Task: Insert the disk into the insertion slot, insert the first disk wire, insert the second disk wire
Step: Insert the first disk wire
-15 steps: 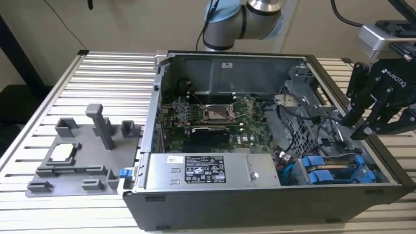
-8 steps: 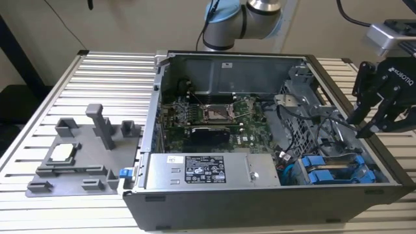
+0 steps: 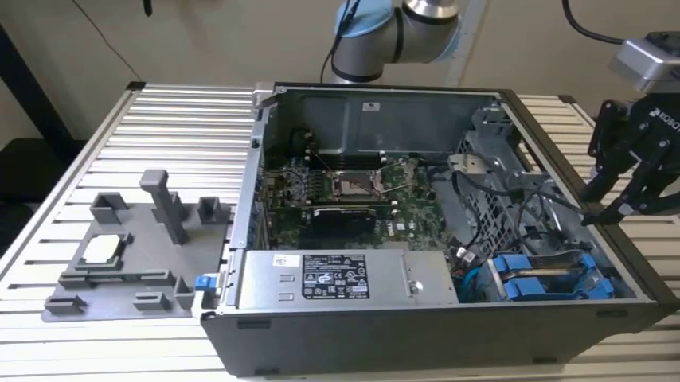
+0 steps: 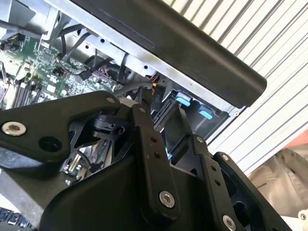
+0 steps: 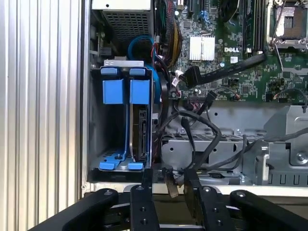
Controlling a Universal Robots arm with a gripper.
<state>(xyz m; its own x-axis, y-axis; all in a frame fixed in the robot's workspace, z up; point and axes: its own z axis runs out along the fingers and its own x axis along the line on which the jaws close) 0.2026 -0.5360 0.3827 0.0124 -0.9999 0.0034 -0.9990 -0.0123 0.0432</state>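
Note:
The disk [image 5: 142,131] stands edge-on in its blue carrier inside the drive bay [image 5: 96,120] at the case's corner. In the exterior view the blue carrier tops [image 3: 542,278] sit at the case's front right. My gripper [image 5: 168,182] hovers just outside the case rim beside that bay. Its two black fingers [image 5: 147,192] stand apart, with a small wire end [image 5: 169,177] in the gap, and I cannot tell whether they touch it. Loose black wires [image 5: 192,132] lie beside the bay. In the exterior view my gripper [image 3: 619,208] hangs over the case's right wall.
The open computer case [image 3: 255,199] holds a green motherboard [image 3: 361,191] and a grey power supply [image 3: 340,278] along its front. A grey fixture plate [image 3: 117,263] with upright posts lies on the slatted table at the exterior view's left. The arm's base [image 3: 393,40] stands behind the case.

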